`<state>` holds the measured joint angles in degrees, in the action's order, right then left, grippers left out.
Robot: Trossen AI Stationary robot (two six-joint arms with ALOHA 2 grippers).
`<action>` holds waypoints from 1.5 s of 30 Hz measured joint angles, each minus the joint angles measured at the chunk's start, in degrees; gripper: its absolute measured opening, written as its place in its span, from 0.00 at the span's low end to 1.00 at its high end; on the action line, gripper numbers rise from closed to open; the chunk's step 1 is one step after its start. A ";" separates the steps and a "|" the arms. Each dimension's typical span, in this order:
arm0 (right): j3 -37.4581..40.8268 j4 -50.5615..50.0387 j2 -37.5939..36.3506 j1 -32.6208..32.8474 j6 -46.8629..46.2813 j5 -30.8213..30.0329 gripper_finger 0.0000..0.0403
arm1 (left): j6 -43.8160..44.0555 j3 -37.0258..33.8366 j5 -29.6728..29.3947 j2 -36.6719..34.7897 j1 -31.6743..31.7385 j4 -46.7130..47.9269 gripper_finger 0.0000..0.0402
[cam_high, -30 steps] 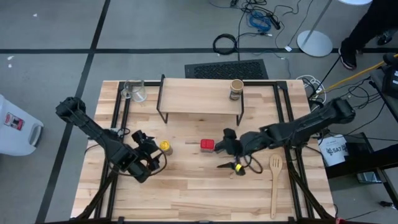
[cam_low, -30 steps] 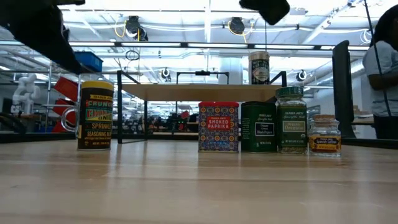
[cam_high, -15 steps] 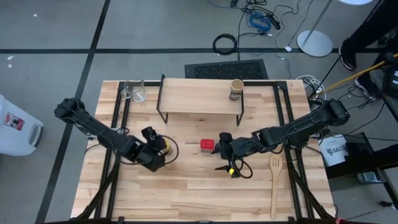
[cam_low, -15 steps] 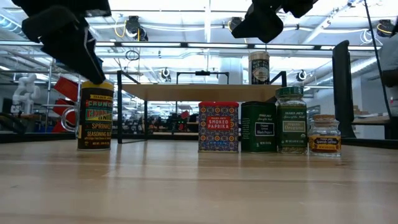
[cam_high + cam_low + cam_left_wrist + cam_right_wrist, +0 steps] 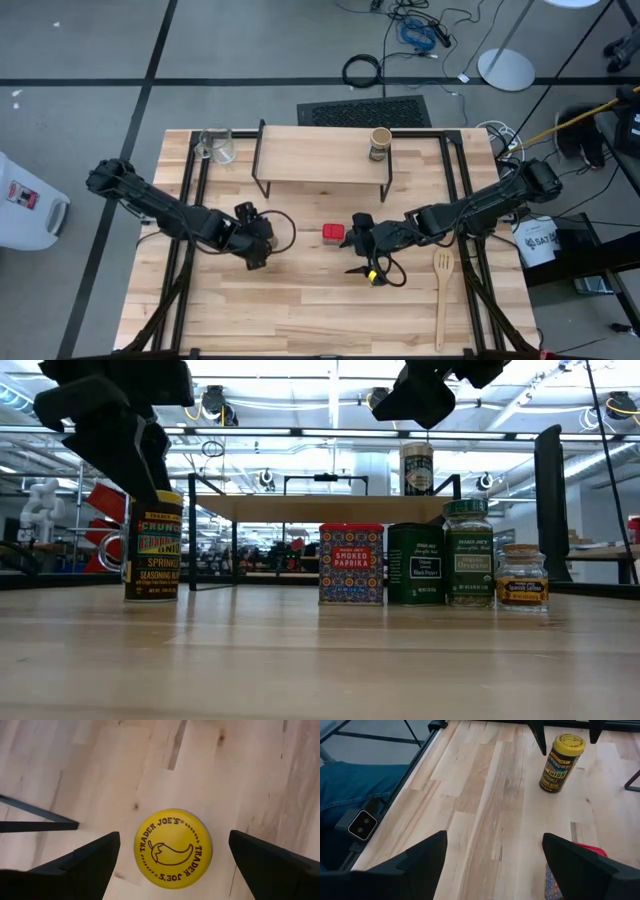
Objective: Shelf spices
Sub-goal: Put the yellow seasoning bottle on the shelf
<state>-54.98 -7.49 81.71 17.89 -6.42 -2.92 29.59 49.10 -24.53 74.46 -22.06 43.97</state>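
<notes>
High view: left gripper (image 5: pixel 256 232) over the yellow jar, hiding it; right gripper (image 5: pixel 362 243) beside the red square tin (image 5: pixel 333 232); tan cylindrical jar (image 5: pixel 380 144) on the shelf (image 5: pixel 310 158).
Low view: red tin, dark tin (image 5: pixel 416 564), green-lidded jar (image 5: pixel 468 553), tiny brown jar (image 5: pixel 522 577) in a row on the worktop (image 5: pixel 320 660).
Left wrist: fingers (image 5: pixel 85 865) spread, straddling the yellow jar (image 5: pixel 172 848), not touching.
Right wrist: fingers (image 5: pixel 427 855) spread, empty.

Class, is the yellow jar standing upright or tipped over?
Upright. The yellow jar stands on its base on the table, and the left wrist view looks straight down on its round lid.
</notes>
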 joint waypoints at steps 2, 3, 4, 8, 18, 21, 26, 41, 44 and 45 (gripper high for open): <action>0.00 -0.01 0.00 0.00 0.02 0.00 0.78 | -0.29 0.02 0.78 0.00 0.43 0.00 0.94; 0.00 0.01 0.00 0.00 0.04 0.00 0.78 | -0.45 0.01 1.03 0.00 0.60 0.01 0.93; 0.00 0.01 -0.02 0.00 0.04 0.00 0.78 | -0.62 0.02 1.53 0.00 0.81 0.00 0.91; 0.00 0.00 -0.02 0.00 0.25 0.00 0.78 | -1.71 0.02 3.10 0.00 1.54 0.00 0.85; -0.02 0.01 -0.04 -0.04 0.26 -0.02 0.78 | -3.54 0.02 4.35 0.00 1.85 -0.02 0.72; -0.02 0.15 -0.04 -0.04 0.26 -0.02 0.78 | -3.60 0.02 4.54 -0.01 1.85 -0.02 0.69; -0.02 1.77 -0.04 -0.04 0.60 -0.04 0.78 | -5.98 0.04 4.56 -0.02 1.72 -0.42 0.63; -0.09 14.04 5.18 -1.46 -0.46 -3.18 0.78 | -6.38 0.22 4.89 -0.02 1.68 -4.28 0.61; -0.07 16.27 6.95 -2.71 -0.44 -5.97 0.78 | -6.42 1.70 4.86 -0.02 1.68 -4.45 0.61; -0.07 17.59 7.56 -3.24 -0.44 -6.12 0.78 | -6.57 2.24 4.88 -0.02 1.68 -4.68 0.61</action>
<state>-55.05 10.09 89.28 14.65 -6.85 -9.04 23.01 51.34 -19.64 74.43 -20.38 39.29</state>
